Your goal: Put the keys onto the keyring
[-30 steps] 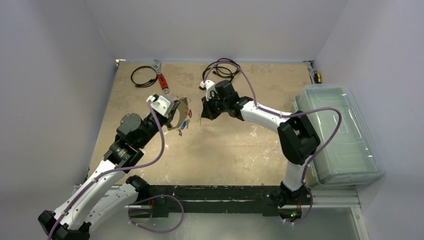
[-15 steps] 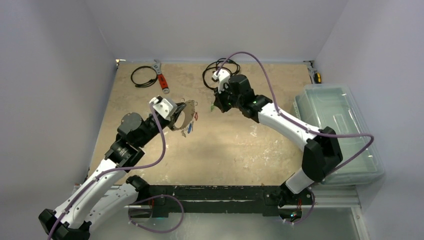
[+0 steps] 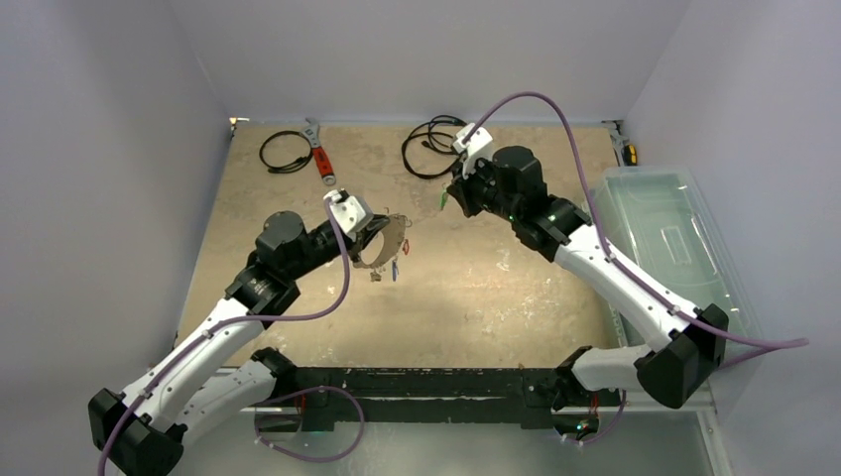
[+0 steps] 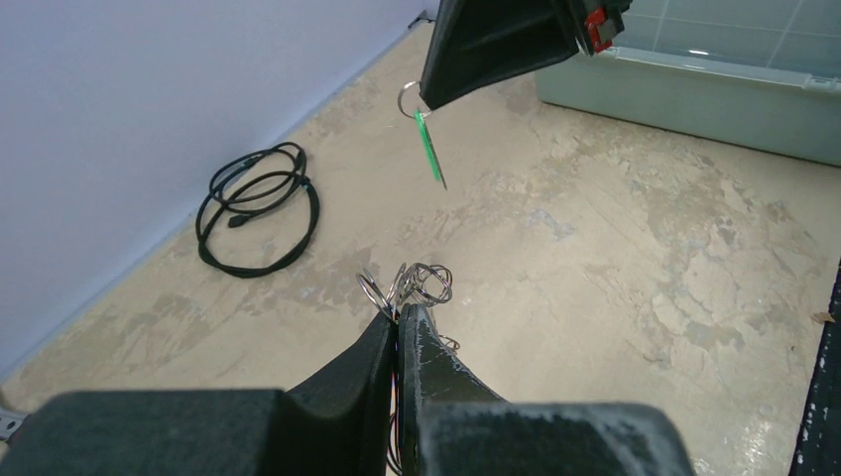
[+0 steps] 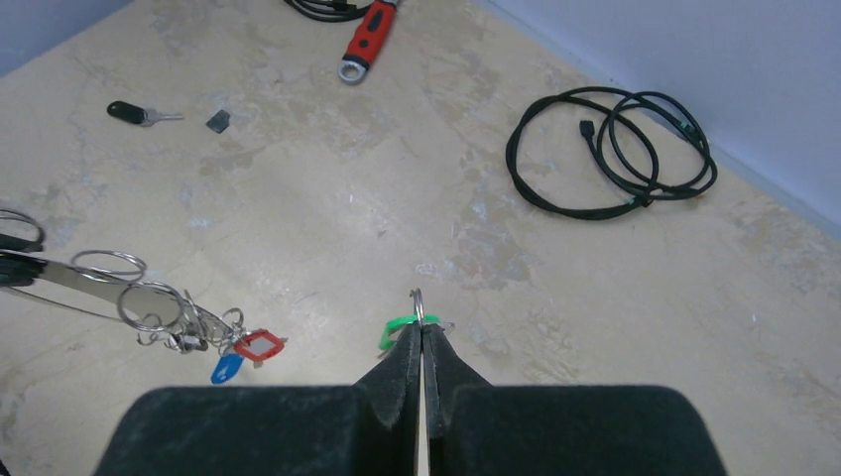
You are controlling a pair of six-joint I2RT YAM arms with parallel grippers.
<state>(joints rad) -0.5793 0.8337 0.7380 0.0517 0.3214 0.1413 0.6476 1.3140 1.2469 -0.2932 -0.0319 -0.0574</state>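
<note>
Keyring [image 5: 60, 278] hangs clamped in the left pincer [image 4: 400, 319] above the tabletop [image 3: 476, 288], with red- and blue-tagged keys [image 5: 227, 368] dangling beneath it. The right pincer [image 5: 422, 327] is pinched together on a green-tagged key [image 4: 429, 149], held apart from the ring. A dark-tagged key [image 5: 129, 112] lies farther off, near a red-handled wrench [image 5: 365, 38]. Black coiled cables [image 5: 607, 149] sit by the wall, and a clear plastic bin [image 3: 684, 248] stands on the right.
</note>
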